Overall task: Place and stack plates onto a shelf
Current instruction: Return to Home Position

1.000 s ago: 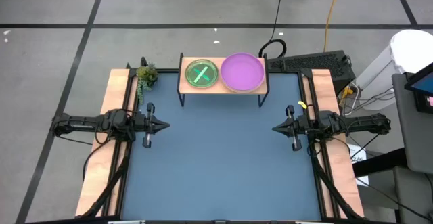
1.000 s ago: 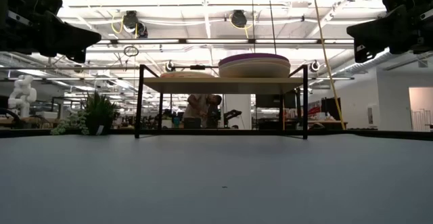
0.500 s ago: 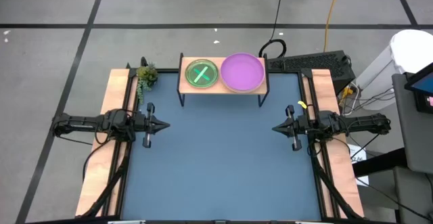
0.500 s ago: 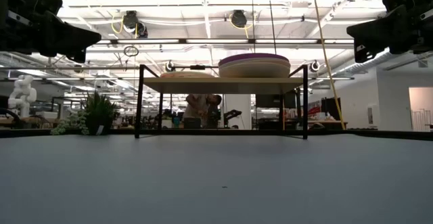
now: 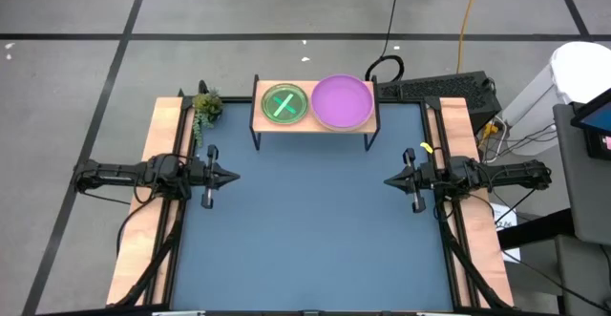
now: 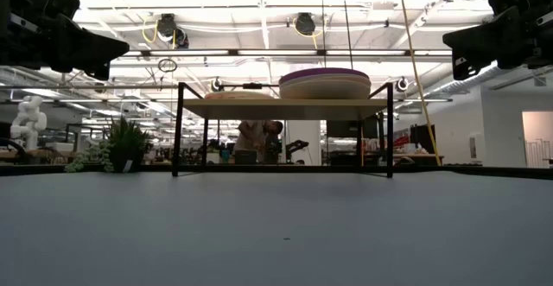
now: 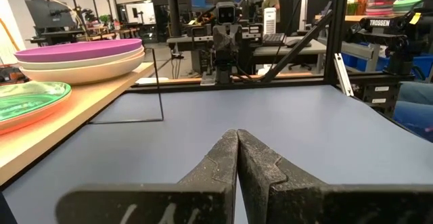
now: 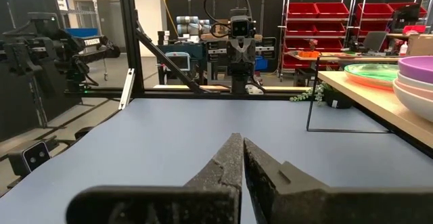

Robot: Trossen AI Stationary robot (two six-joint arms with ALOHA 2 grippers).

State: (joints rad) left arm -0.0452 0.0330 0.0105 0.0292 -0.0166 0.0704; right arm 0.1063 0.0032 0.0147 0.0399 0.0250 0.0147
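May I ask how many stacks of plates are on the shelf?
2: one topped by the green plate on the shelf's left half, one topped by the purple plate on its right; lower plates mostly hidden.

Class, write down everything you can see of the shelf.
The shelf is a small, level board of light wood on thin black legs, open underneath. It stands at the far middle of the blue table. Two plate stacks rest on it side by side: a low one topped by a green plate on the left, a taller one topped by a purple plate on the right.
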